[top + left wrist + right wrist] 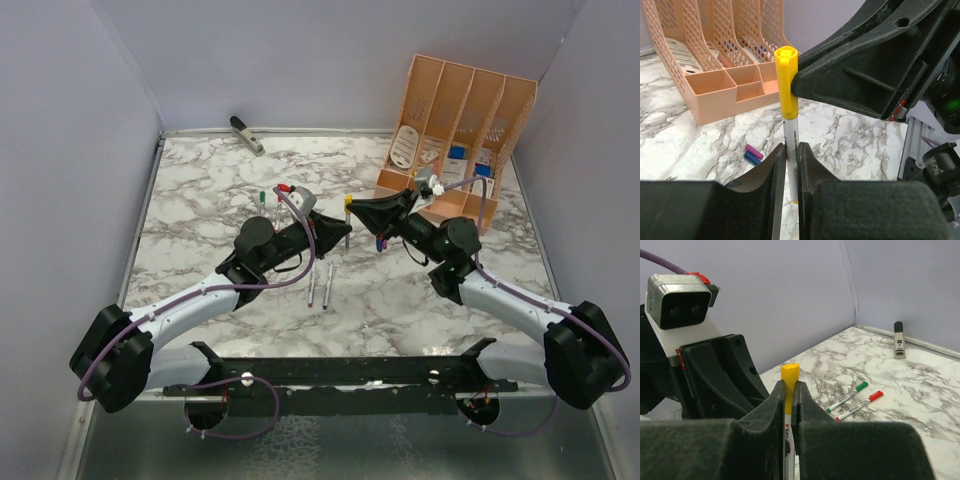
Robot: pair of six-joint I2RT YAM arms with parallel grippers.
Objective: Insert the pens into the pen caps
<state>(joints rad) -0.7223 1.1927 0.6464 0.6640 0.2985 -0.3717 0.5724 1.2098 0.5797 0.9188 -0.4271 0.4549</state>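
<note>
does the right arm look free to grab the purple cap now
Probably not yet: the right gripper is shut on the yellow cap. The purple cap itself lies uncovered on the table nearby, beside the blue cap.

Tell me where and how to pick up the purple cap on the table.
Come straight down from above and close on the two ends of the purple cap. It lies flat on the marble, with the blue cap close along one long side, so gripping across it would probably catch both.

An orange desk organizer [715,102] was seen close beyond the right claw [788,392]. A stapler [898,340] was set well beyond the left claw [791,160].
</note>
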